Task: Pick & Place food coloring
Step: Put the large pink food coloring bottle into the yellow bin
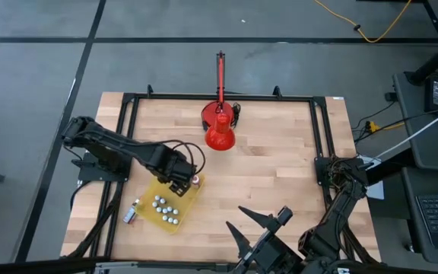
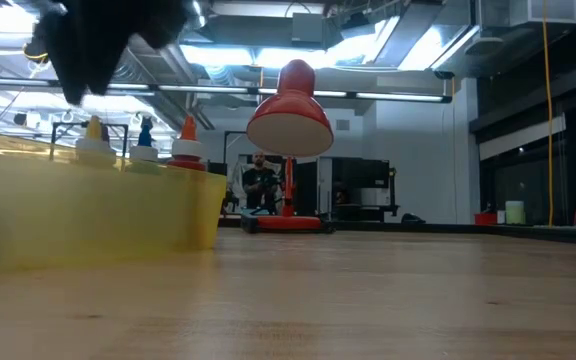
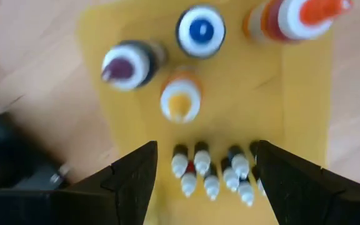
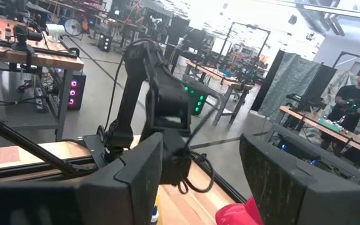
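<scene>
The food coloring stands upright in a shallow yellow tray (image 1: 182,211) at the table's near left. Several small bottles with pale caps (image 3: 210,170) are clustered at one end. Farther along stand a purple (image 3: 129,64), a blue (image 3: 200,30), a yellow (image 3: 180,100) and an orange-red bottle (image 3: 299,15). My left gripper (image 3: 205,147) hangs open above the tray (image 1: 179,179), pointing down, its fingers apart over the small bottles and touching nothing. My right gripper (image 4: 199,169) is held level and high near the table's near edge (image 1: 243,227), open with nothing between its fingers.
A red cone-shaped lamp (image 1: 219,131) with an upright red rod stands at the far middle of the table. A small object (image 1: 130,215) lies on the wood beside the tray's left side. A black frame (image 1: 322,137) borders the table. Bare wood stretches across the middle and right.
</scene>
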You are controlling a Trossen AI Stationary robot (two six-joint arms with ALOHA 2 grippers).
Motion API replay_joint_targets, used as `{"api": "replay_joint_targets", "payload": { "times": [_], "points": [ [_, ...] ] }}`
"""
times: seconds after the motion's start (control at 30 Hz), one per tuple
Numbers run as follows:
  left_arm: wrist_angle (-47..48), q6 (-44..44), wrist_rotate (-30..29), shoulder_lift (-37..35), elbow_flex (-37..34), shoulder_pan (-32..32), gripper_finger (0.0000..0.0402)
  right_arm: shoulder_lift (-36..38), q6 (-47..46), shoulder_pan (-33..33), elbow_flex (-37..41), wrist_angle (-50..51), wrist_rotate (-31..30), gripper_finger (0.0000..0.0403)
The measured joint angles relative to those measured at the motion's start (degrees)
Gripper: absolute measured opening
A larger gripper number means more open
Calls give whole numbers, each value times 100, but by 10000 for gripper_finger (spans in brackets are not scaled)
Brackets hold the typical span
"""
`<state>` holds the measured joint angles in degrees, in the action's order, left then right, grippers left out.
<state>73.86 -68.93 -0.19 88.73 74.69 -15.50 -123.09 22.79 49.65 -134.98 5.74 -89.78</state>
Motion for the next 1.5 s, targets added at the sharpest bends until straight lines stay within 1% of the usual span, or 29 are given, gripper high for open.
{"api": "replay_joint_targets", "payload": {
  "times": [0.2, 0.27, 0.37, 0.5, 0.6, 0.7, 0.9, 1.07, 1.27, 1.43, 1.5],
  "points": [
    [1253, -659, -76, -9, 438, -578, 260, 0, 0, -25, 0, 11, 2, 213],
    [1395, -863, 28, -59, 448, -785, 260, 0, -1, -38, 0, 15, 45, 213],
    [1476, -1126, 194, -129, 446, -1070, 260, 0, -1, -69, 0, 16, 320, 213],
    [1508, -1490, 307, -181, 446, -1442, 260, 0, -144, -123, 0, 81, 555, 213],
    [1529, -1724, 510, -181, 446, -1779, 260, 0, -383, -165, 0, 296, 597, 213],
    [1527, -2198, 530, -181, 446, -2153, 260, 0, -622, -186, 0, 470, 605, 213],
    [1528, -2998, 555, -181, 446, -2822, 260, 2, -1267, -186, 0, 942, 884, 213],
    [1527, -3370, 516, -179, 446, -3176, 260, 2, -1700, -186, 0, 1313, 908, 213],
    [1298, -4191, 463, -154, 446, -3577, 260, 2, -1981, -186, 0, 1577, 982, 213],
    [1208, -4727, 425, 120, 436, -3859, 260, 2, -2044, -186, 0, 1604, 1012, 213],
    [1024, -4822, 496, 219, 296, -3936, 260, 2, -2010, -186, 0, 1604, 1012, 213]
  ]
}}
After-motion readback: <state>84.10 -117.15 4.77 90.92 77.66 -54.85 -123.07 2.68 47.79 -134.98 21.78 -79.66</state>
